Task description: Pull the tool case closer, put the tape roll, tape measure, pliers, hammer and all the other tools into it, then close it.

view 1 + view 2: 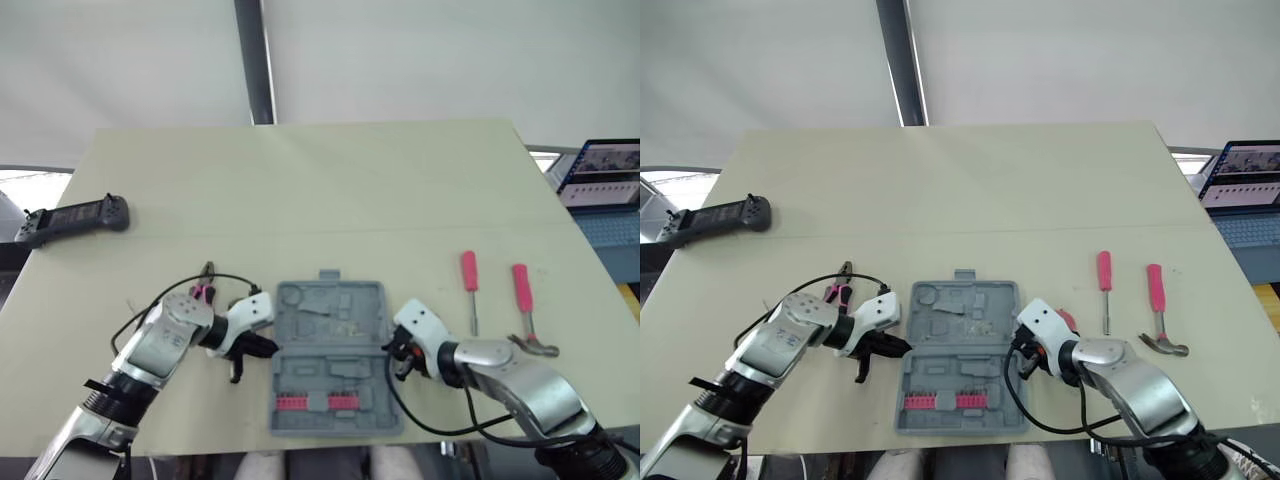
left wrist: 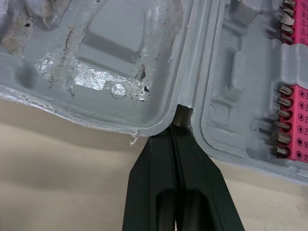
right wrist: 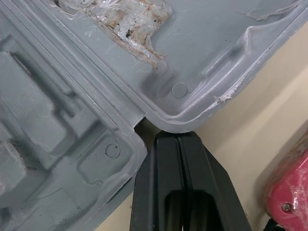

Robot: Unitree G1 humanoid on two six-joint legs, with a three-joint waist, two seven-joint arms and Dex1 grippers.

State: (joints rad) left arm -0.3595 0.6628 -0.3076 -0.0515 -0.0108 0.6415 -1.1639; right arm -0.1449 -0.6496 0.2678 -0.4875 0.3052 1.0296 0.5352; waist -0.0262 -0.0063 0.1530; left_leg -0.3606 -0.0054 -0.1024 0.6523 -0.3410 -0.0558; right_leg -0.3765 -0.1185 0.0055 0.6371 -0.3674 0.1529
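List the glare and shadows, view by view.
Left eye view: soft, even light; the open grey plastic tool case throws barely any shadow on the beige table, and the white wall behind is brightest. Left wrist view: glare on a silvery scuffed patch in the case's moulding. Right wrist view: some glare on the case's scuffed patch and the red handle, and soft shading in the case's moulded hollows.

Closed fingers (image 3: 162, 161) against tool case (image 3: 72, 120) hinge

Light: falling bright and even across the table (image 1: 320, 190).
Shadows: lying faint and soft under the tool case (image 2: 96, 48) rim.
Glare: glinting weakly off its scuffed inside.
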